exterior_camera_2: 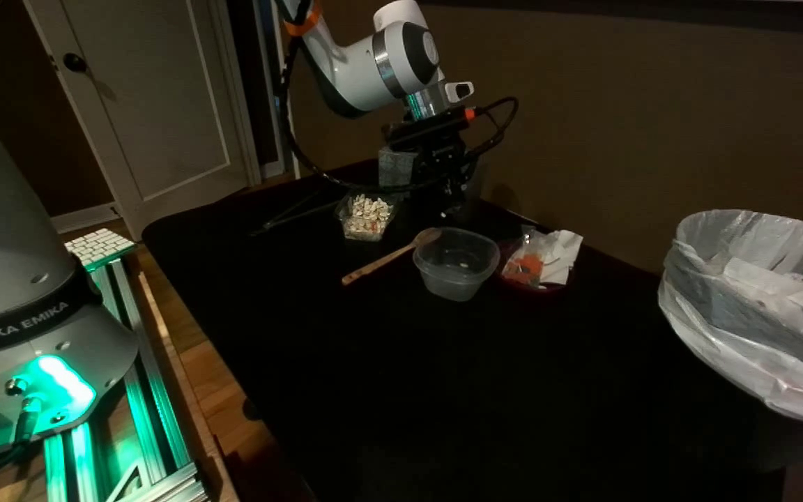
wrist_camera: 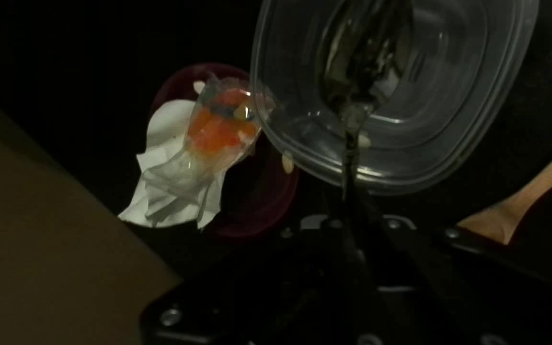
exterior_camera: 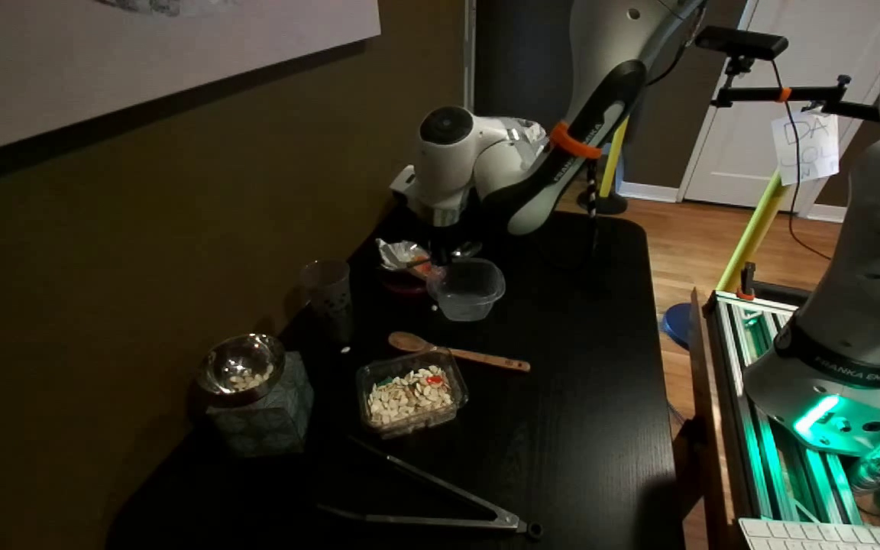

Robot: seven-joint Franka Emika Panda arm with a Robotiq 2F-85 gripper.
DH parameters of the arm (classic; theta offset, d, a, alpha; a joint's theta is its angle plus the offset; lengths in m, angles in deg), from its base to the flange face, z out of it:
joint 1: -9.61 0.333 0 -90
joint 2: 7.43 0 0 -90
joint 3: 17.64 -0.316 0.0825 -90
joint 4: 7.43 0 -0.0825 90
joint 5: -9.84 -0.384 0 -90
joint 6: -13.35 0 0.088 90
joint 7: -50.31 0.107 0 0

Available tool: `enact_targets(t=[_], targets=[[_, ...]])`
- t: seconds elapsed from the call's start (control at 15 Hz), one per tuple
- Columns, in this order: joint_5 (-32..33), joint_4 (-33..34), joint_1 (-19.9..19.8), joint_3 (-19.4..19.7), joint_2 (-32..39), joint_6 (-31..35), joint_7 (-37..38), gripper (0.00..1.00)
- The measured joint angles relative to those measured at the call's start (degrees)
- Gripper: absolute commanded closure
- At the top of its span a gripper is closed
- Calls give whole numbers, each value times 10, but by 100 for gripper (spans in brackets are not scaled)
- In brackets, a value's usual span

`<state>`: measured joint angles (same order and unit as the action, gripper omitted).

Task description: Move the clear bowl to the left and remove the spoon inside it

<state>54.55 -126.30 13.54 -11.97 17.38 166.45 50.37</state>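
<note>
The clear bowl is a see-through, rounded-square container upright on the black table. It also shows in an exterior view and in the wrist view. My gripper is shut on the handle of a shiny metal spoon. In the wrist view the spoon's head overlaps the bowl's opening. In an exterior view the spoon's head is beside the gripper, up behind the bowl's rim. In an exterior view the dark gripper hangs above and beyond the bowl, and the spoon is hard to make out.
A dark red dish with white paper and orange-printed wrap stands beside the bowl. A wooden spoon, a container of pale flakes, tongs, a clear cup and a metal bowl share the table. A lined bin stands near.
</note>
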Motion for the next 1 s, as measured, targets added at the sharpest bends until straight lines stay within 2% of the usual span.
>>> enact_targets(t=[0.27,0.47,0.53,0.73,0.8,1.0], targets=[[66,-6,26,21,5,77,100,98],[63,-8,23,14,20,117,99,98],[58,-8,19,7,27,128,94,92],[46,-9,5,-18,43,134,57,92],[44,-9,3,-20,44,134,53,98],[39,-7,1,-21,44,136,72,98]])
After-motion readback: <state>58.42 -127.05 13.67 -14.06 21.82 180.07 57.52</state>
